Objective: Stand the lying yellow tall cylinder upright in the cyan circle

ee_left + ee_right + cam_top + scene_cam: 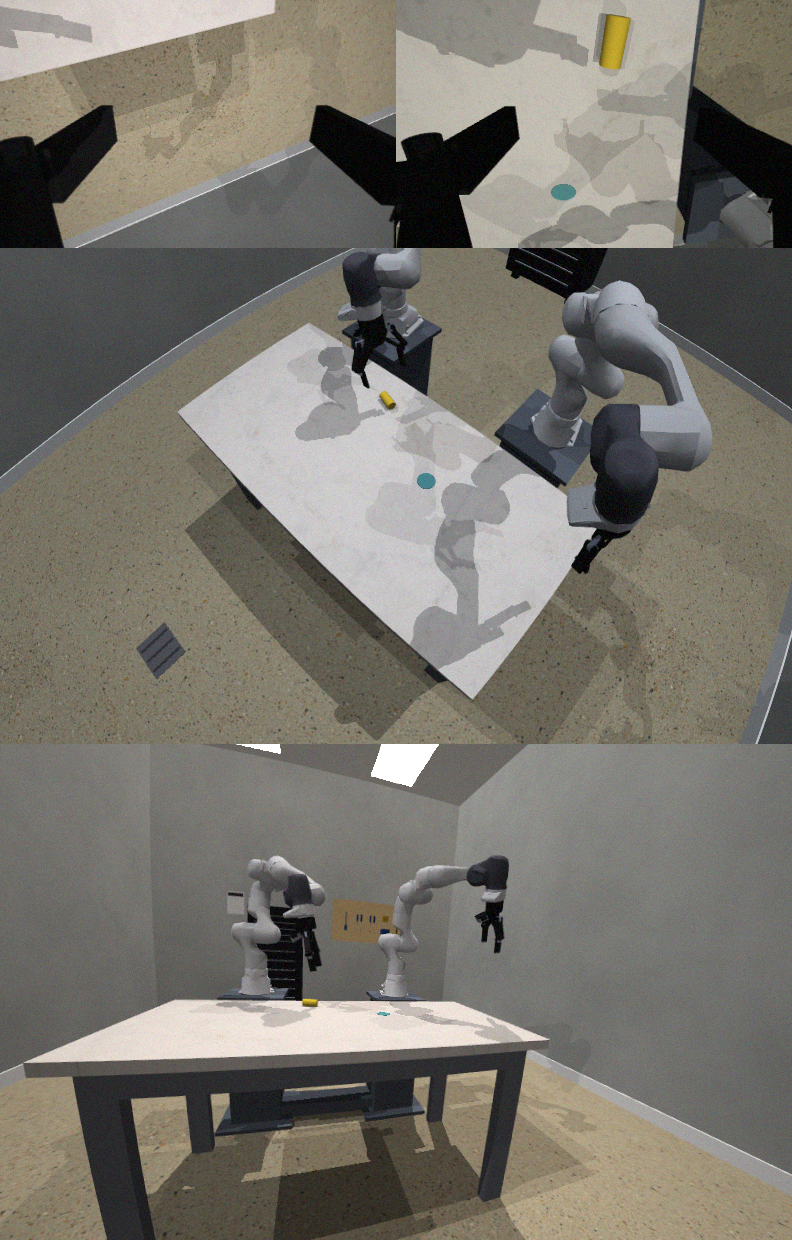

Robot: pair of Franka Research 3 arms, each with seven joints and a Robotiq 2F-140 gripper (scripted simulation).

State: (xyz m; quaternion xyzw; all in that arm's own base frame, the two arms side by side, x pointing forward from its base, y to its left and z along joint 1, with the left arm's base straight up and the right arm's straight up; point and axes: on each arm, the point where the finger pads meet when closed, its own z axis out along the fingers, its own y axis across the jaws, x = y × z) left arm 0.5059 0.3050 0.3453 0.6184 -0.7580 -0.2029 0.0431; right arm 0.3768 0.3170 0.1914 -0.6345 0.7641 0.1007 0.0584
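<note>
1. Toward the far edge of the pale table point(263, 423) point(222, 1044) point(150, 20) point(471, 100), left of its middle in the exterior view, the yellow cylinder point(387, 399) point(309, 1002) point(615, 42) lies on its side.
2. Right of the cylinder and nearer the exterior camera, the cyan circle point(426, 481) point(383, 1013) point(563, 192) is flat on the tabletop. The two are well apart, so the cylinder is neither upright nor inside the circle.
3. High above the far part of the table, on the exterior view's left, the right gripper point(383, 373) point(316, 966) point(606, 123) points downward with its fingers spread wide and nothing between them. Its wrist view takes in both cylinder and circle, the cylinder toward the top.
4. Over at the exterior view's right side, the left gripper point(584, 563) point(490, 944) point(213, 123) hangs high by the table's right end. It too is wide open and holds nothing; between its fingers the wrist view shows speckled floor point(260, 115) and a grey wall point(215, 230).
5. Behind the table, on the far wall, a tan tool board point(339, 932) hangs between the arms, with a black cabinet point(298, 977) point(555, 264) to its left.
</note>
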